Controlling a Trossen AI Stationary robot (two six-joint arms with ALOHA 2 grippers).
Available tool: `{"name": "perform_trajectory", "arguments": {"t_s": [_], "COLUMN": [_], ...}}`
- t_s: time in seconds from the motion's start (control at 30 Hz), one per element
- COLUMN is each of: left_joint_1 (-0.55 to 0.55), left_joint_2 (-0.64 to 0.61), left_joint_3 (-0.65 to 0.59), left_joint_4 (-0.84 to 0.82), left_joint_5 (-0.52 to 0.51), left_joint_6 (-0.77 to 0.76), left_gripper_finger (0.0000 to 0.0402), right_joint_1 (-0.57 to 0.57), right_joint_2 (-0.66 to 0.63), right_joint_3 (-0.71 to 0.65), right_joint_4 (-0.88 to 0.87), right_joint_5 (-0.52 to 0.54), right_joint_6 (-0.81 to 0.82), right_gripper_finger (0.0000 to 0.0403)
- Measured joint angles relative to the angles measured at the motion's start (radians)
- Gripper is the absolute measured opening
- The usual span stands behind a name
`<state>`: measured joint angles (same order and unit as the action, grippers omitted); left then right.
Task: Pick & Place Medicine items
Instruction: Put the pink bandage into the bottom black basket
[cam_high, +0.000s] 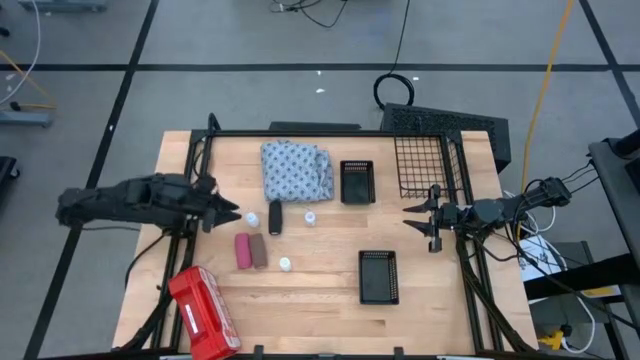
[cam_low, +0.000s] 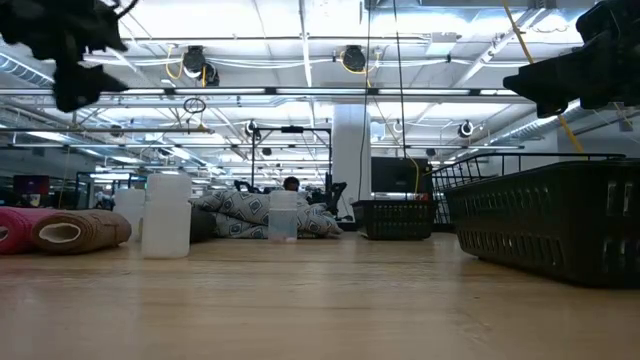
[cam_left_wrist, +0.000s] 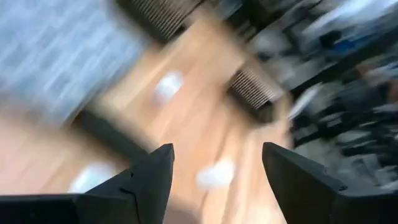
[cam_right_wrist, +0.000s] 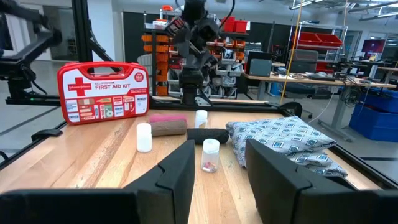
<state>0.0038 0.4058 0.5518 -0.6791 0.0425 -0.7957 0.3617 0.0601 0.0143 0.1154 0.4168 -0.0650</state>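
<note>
My left pincer (cam_high: 234, 213) hovered with jaws wide beside a small white round bottle (cam_high: 252, 218). The black tube (cam_high: 275, 217), pink-red tube (cam_high: 242, 251) and brown tube (cam_high: 259, 250), all oblong, lay mid-table (cam_high: 320, 290) on pale wood. My right pincer (cam_high: 408, 217) waited, jaws spread, near the wire basket (cam_high: 420, 166).
</note>
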Motion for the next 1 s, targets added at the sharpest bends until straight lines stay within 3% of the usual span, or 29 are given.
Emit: {"name": "perform_trajectory", "arguments": {"t_s": [0.13,0.27,0.6,1.0], "left_joint_1": [-0.066,-0.151,-0.359,-0.527], "left_joint_2": [0.207,0.4,0.689,0.944], "left_joint_3": [0.126,0.141,0.126,0.126], "left_joint_4": [-0.236,-0.333,-0.226,-0.154], "left_joint_5": [-0.011,0.022,-0.14,-0.182], "left_joint_6": [-0.163,-0.334,-0.756,-1.104], "left_gripper_finger": [0.0253,0.0253,0.0253,0.0253], "right_joint_1": [0.0,0.0,0.0,0.0], "right_joint_2": [0.0,0.0,0.0,0.0], "right_joint_3": [0.001,0.001,0.0,0.0], "right_joint_4": [0.0,0.0,0.0,0.0], "right_joint_5": [0.0,0.0,0.0,0.0], "right_joint_6": [0.0,0.0,0.0,0.0], "right_gripper_finger": [0.013,0.013,0.013,0.013]}}
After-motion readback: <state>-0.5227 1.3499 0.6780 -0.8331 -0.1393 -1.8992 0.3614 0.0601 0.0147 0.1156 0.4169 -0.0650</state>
